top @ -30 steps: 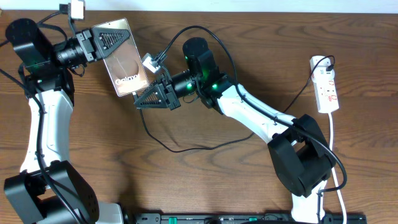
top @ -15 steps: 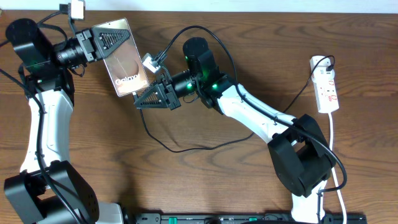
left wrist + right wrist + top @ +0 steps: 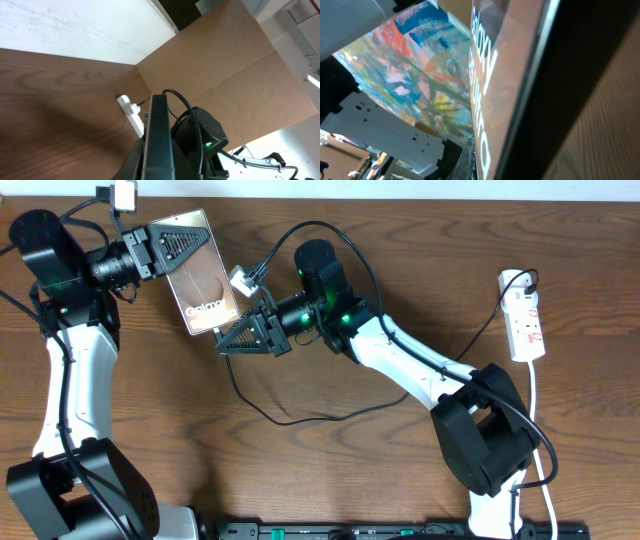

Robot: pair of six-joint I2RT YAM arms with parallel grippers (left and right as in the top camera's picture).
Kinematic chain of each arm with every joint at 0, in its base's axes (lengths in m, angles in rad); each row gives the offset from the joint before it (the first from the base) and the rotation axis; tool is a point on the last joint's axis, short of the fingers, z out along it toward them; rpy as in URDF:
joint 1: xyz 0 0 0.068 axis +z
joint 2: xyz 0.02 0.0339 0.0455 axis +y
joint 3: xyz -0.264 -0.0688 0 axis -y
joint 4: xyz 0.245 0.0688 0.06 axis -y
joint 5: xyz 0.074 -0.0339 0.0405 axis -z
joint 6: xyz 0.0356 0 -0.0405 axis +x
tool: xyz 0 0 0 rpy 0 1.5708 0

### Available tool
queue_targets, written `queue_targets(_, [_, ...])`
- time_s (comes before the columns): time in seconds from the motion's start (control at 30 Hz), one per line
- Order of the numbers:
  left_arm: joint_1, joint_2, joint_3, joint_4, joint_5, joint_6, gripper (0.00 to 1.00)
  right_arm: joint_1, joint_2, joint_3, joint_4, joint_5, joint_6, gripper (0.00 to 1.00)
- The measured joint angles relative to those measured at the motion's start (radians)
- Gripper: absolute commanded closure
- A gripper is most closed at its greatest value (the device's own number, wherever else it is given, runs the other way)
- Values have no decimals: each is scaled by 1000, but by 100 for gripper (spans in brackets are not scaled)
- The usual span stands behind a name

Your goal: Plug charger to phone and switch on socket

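Bronze phone (image 3: pixel 200 285) clamped in left gripper (image 3: pixel 195 238); closed right gripper (image 3: pixel 225 341) beside its end.

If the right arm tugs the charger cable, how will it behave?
Likely floppy: the charger lies in a loose curved loop on the table. It looks thin, so it is probably light and would drag behind the right gripper. The slack might snag under that arm.

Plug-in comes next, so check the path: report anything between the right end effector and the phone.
The charger cable's plug stands between them. The right end effector sits right at the phone's free short edge; the left end effector holds the phone at its far end.
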Motion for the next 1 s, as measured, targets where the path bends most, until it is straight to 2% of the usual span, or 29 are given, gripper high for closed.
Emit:
queue_targets(0.47, [-2,0,0,0,0,0,93,-4,0,0,5,-12,3,99])
queue_targets(0.73, [-2,0,0,1,-7,3,93,-6,16,-4,96,-35,66,99])
queue_targets(1.0, [-2,0,0,1,-7,3,93,-6,16,-6,108,-39,95,99])
